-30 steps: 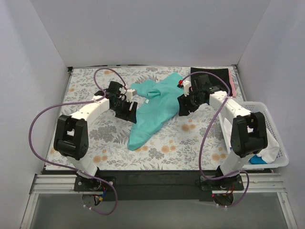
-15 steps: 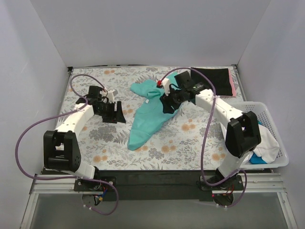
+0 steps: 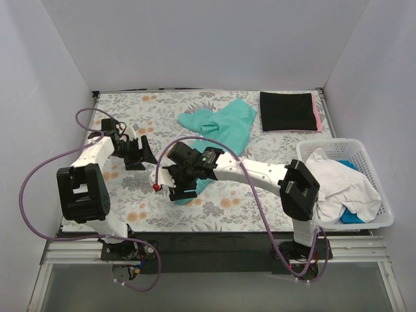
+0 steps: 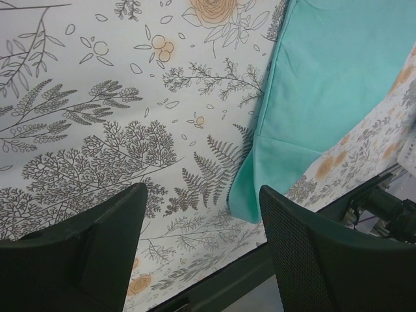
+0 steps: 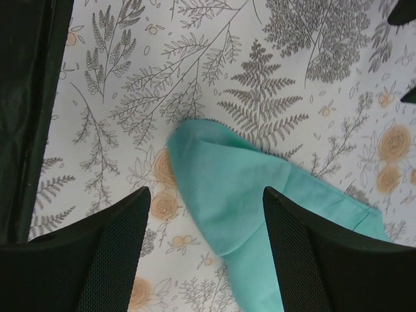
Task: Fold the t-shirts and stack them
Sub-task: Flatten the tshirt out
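A teal-green t-shirt (image 3: 227, 127) lies crumpled and stretched diagonally on the floral cloth, its narrow near tip toward the front. My right gripper (image 3: 182, 188) is open and hovers over that near tip; in the right wrist view the tip (image 5: 234, 188) lies between and ahead of the open fingers (image 5: 97, 260). My left gripper (image 3: 140, 154) is open and empty, left of the shirt; the left wrist view shows the shirt's edge (image 4: 325, 84) off to the right. A folded black t-shirt (image 3: 286, 110) lies on a pink one (image 3: 318, 114) at the back right.
A white lattice basket (image 3: 338, 142) stands at the right edge and holds a white t-shirt (image 3: 338, 185) and a blue one (image 3: 354, 218). The grey-and-orange floral cloth (image 3: 130, 188) covers the table. White walls close in the left, back and right sides.
My right arm has swung from the shirt's far part across to its near tip at the front. My left gripper has drawn back to the left, away from the shirt. The shirt's upper part still lies crumpled.
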Robot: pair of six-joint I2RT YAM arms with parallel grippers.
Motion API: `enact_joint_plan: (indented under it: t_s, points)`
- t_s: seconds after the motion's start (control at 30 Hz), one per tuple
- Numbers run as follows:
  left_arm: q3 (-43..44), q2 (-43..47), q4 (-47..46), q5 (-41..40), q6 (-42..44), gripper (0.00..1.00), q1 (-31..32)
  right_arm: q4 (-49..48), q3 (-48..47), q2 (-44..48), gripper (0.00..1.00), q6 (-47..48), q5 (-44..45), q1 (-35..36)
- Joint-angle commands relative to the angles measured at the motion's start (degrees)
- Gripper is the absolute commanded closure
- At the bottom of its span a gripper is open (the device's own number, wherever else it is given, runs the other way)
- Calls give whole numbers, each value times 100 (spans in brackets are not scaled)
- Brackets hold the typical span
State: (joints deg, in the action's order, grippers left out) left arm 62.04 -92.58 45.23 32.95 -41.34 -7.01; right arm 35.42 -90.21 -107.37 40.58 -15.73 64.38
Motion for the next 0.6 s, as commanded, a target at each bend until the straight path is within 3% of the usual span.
enact_joint_plan:
  t_s: [0.0,0.3,0.57]
  points:
    - [282,47,117,326,82,31,-274,158,-479,-292,23,845,263,109]
    - [335,38,232,493,320,30,-670,185,-945,-1101,24,1759,290,409]
    - [282,29,293,625,495,30,-969,176,-805,-1382,27,2253,377,593]
